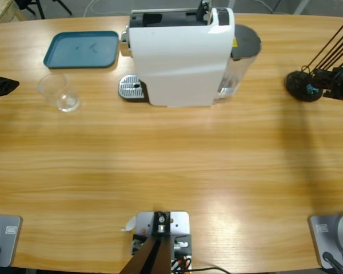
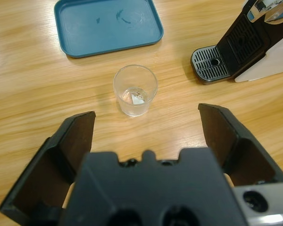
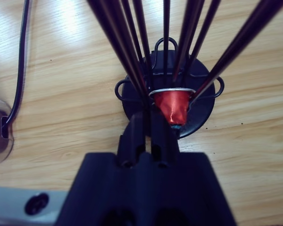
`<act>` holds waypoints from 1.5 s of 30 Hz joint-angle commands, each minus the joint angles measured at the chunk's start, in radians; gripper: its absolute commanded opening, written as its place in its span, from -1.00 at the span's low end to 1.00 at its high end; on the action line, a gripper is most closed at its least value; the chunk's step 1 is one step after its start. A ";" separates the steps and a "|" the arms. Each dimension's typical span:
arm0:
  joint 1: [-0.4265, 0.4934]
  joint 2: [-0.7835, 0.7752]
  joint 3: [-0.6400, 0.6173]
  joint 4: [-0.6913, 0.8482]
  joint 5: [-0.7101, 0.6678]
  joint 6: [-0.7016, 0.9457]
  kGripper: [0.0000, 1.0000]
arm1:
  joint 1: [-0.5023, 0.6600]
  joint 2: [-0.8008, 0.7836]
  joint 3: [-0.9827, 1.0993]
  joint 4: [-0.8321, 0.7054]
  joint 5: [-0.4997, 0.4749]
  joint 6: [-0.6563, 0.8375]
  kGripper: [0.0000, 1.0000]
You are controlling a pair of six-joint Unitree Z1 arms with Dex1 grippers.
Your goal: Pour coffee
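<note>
The left end effector (image 2: 146, 117) has its jaws spread wide apart and holds nothing; it points at a clear glass (image 2: 135, 90) standing upright on the tabletop (image 2: 33, 94), apart from the jaws. No coffee can be made out in the glass; only a pale glint shows at its base. Beyond the glass lies a teal tray (image 2: 108, 26), and to one side stands the white machine (image 1: 180, 57) with its drip grate (image 2: 211, 63). The right end effector (image 3: 148, 127) has its jaws pressed together, grasping nothing, at the round base of a black wire capsule rack (image 3: 167, 101). A red capsule (image 3: 173, 106) hangs in the rack, just beside the jaws.
</note>
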 commanded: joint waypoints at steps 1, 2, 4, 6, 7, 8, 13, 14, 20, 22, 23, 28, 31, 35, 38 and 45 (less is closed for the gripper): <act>0.002 0.000 0.034 -0.014 -0.016 0.013 0.88 | 0.013 0.032 0.029 -0.010 -0.018 0.016 -1.00; 0.002 0.000 0.034 -0.015 -0.016 0.012 0.88 | 0.013 0.032 0.030 -0.010 -0.024 0.016 -1.00; 0.002 0.000 0.036 -0.015 -0.016 0.013 0.88 | 0.013 0.035 0.030 -0.010 -0.035 0.019 -1.00; 0.002 0.000 0.036 -0.015 -0.016 0.012 0.88 | 0.013 0.044 0.030 -0.008 -0.043 0.024 -1.00; 0.002 0.000 0.036 -0.015 -0.016 0.013 0.88 | 0.014 0.047 0.030 -0.007 -0.048 0.027 -1.00; 0.002 0.000 0.036 -0.016 -0.016 0.013 0.88 | 0.014 0.049 0.030 -0.005 -0.052 0.028 -1.00; 0.002 0.000 0.036 -0.018 -0.016 0.012 0.88 | 0.028 0.047 0.031 -0.002 -0.085 0.029 -1.00; 0.002 0.000 0.037 -0.019 -0.016 0.012 0.88 | 0.035 0.045 0.031 -0.002 -0.092 0.029 -1.00; 0.002 0.000 0.038 -0.021 -0.016 0.012 0.88 | 0.063 0.011 0.032 -0.004 -0.117 0.025 -1.00; 0.002 0.000 0.039 -0.021 -0.016 0.012 0.88 | 0.072 -0.013 0.032 0.004 -0.125 0.023 -1.00; 0.002 0.000 0.039 -0.022 -0.016 0.012 0.88 | 0.081 -0.035 0.032 0.019 -0.131 0.022 -1.00; 0.002 0.000 0.040 -0.024 -0.016 0.012 0.88 | 0.109 -0.187 -0.002 0.198 -0.130 0.020 -1.00; 0.002 0.000 0.040 -0.026 -0.016 0.012 0.88 | 0.113 -0.268 -0.078 0.324 -0.136 0.011 -1.00; 0.002 0.000 0.042 -0.027 -0.020 0.012 0.88 | 0.113 -0.332 -0.103 0.330 -0.073 0.007 -1.00; 0.002 -0.001 0.042 -0.030 -0.021 0.012 0.91 | 0.113 -0.328 -0.069 0.288 -0.066 0.016 0.82; 0.002 -0.002 0.047 -0.043 -0.025 0.012 0.94 | 0.113 -0.201 0.003 0.213 -0.074 0.026 1.00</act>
